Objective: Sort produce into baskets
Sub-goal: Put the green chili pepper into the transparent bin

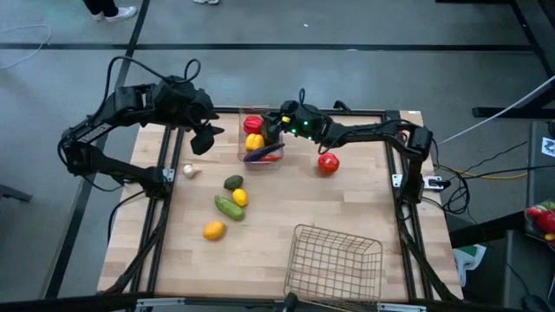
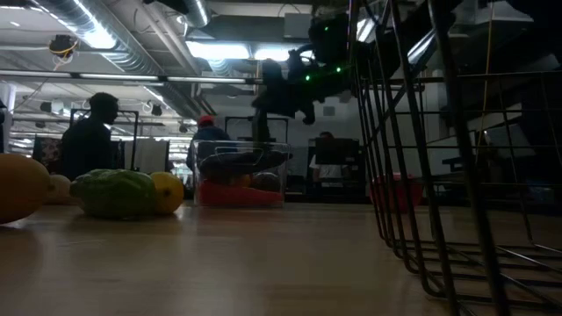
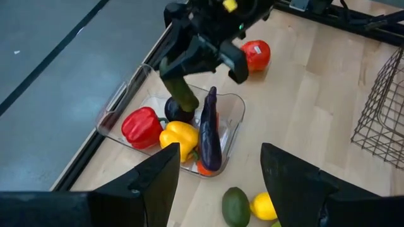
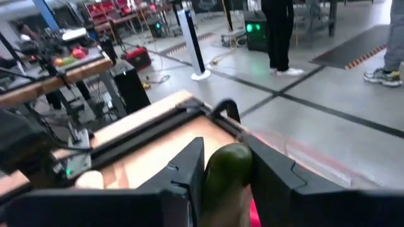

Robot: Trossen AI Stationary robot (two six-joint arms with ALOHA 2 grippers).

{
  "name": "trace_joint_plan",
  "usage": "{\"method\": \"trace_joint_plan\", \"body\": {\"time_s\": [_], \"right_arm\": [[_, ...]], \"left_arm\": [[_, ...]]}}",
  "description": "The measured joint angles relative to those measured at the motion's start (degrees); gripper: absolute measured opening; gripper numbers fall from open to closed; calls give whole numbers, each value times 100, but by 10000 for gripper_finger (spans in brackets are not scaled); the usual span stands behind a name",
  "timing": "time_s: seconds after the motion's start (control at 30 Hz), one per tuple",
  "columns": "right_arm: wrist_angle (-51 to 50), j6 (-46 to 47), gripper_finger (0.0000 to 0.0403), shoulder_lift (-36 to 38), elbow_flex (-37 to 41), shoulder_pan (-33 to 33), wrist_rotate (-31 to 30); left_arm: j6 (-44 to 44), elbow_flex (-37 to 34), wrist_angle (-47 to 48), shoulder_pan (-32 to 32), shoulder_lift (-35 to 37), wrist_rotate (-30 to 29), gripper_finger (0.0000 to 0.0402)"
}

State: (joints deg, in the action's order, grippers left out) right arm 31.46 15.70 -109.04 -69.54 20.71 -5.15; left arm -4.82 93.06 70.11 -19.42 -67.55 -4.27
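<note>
Right claw [image 1: 276,126] sits over the clear bin [image 1: 261,139], which holds produce. Tomato [image 1: 328,162] lies right of the bin. Wire basket [image 1: 335,262] well apart.

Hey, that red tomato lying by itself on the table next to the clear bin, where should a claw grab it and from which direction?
Grip the round red tomato across its widest middle, coming straight down from above. It sits alone on the bare wooden table, clear of the clear plastic bin, so nothing blocks the fingers on either side, and its round shape suits any approach angle.
</note>
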Motion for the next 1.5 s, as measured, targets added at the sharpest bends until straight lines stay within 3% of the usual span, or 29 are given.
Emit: {"method": "trace_joint_plan", "body": {"time_s": [1.5], "right_arm": [[-461, 400, 106, -156, 4, -7, -177]], "left_arm": [[-79, -2, 4, 0, 0, 0, 217]]}}
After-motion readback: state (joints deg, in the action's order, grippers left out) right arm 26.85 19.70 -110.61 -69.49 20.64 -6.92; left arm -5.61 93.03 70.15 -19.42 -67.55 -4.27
